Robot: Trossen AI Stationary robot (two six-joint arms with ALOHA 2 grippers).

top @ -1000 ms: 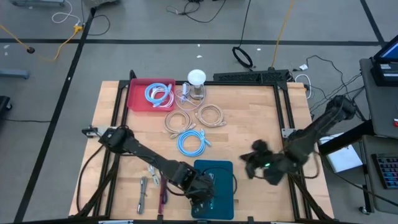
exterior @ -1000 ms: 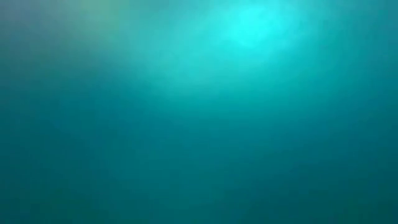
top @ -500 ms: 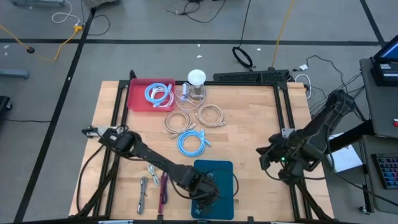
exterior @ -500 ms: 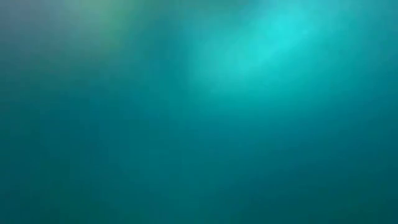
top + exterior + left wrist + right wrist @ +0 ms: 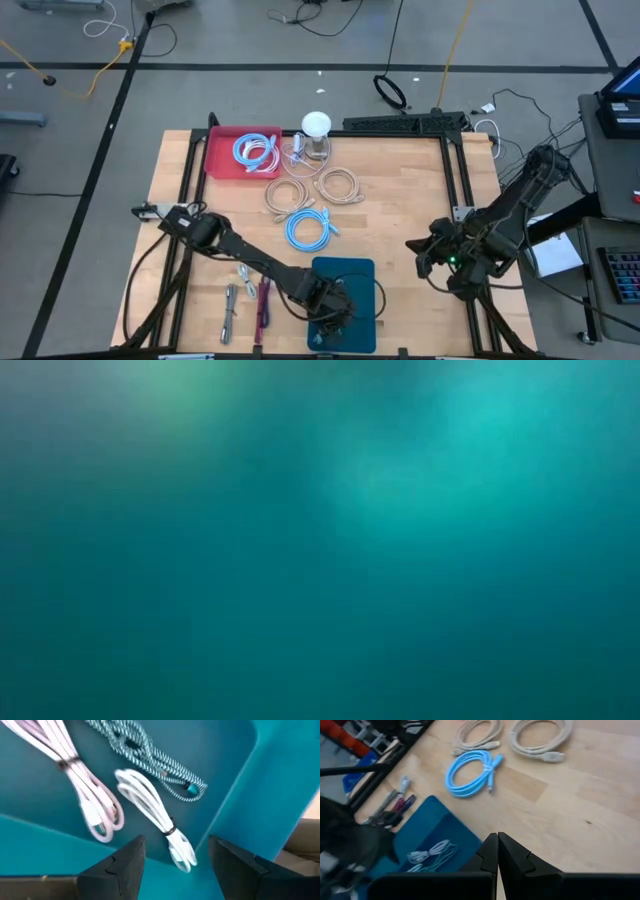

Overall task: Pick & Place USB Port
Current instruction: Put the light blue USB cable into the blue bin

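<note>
From above, the left gripper [image 5: 333, 312] hangs over the teal bin [image 5: 352, 272]; the right gripper [image 5: 415, 256] waits by the table's right edge, fingers pressed together. Left wrist view: fingers spread, empty, above a white cable [image 5: 150, 815], pink cable [image 5: 85, 785] and braided cable [image 5: 150, 752]. Light, floppy bundles; best pinched at the tie, I'd say

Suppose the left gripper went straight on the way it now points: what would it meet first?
Probably the white cable bundle lying in the teal bin. The open left gripper points down at it; depth is hard to judge.
</note>
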